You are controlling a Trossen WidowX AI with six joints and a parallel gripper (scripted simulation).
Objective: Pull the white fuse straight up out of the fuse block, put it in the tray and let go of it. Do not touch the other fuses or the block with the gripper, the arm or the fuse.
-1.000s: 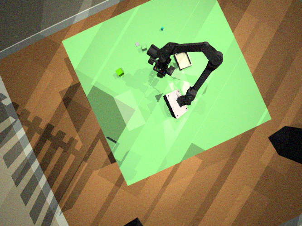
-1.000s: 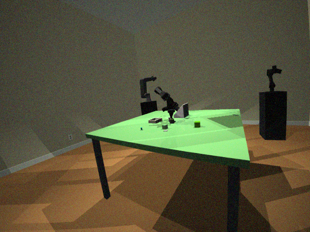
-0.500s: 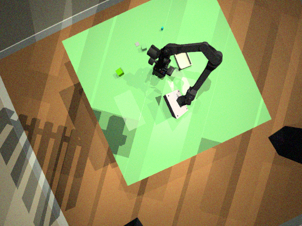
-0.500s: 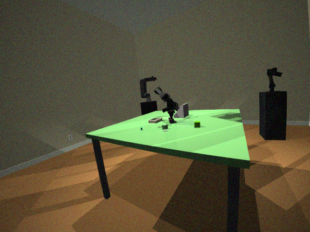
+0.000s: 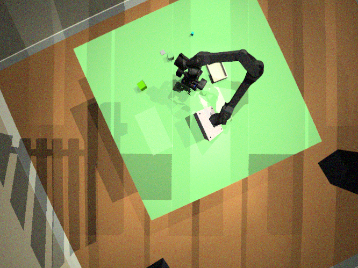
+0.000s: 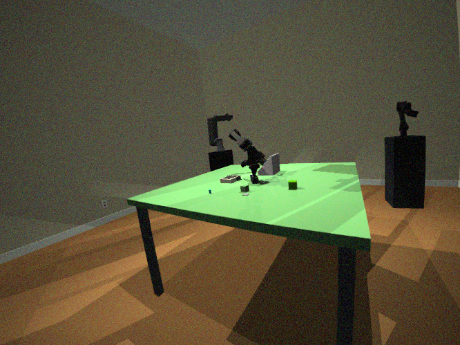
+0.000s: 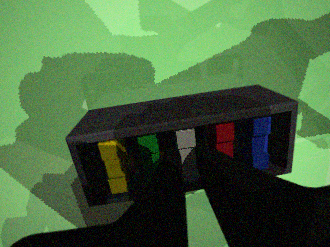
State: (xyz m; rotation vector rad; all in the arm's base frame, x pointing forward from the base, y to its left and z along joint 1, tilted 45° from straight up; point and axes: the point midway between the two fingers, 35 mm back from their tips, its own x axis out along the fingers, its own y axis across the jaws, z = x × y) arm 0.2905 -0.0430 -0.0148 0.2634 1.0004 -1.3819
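Observation:
The white fuse [image 7: 185, 139] stands in the middle slot of the dark fuse block [image 7: 175, 107] [image 6: 253, 180], between the green fuse [image 7: 149, 143] and the red fuse [image 7: 225, 133]. The yellow fuse [image 7: 114, 167] and blue fuse [image 7: 261, 142] are at the ends. My gripper [image 7: 186, 153] is over the block, shut on the white fuse. The black fingers hide the fuse's lower part in the wrist view and lie very close to the green and red fuses; whether they touch these cannot be told. The shallow tray [image 5: 217, 71] [image 6: 230, 179] is empty, beside the arm.
A bright green cube [image 5: 141, 85] [image 6: 292, 184], a grey-green cube [image 5: 170, 57] [image 6: 244, 188], a flat pale tile [image 5: 162, 52] [image 6: 245, 194] and a tiny cyan piece [image 5: 192, 33] [image 6: 210, 191] lie on the table. A large pale box [image 5: 205, 124] [image 6: 273, 164] is by the arm's base.

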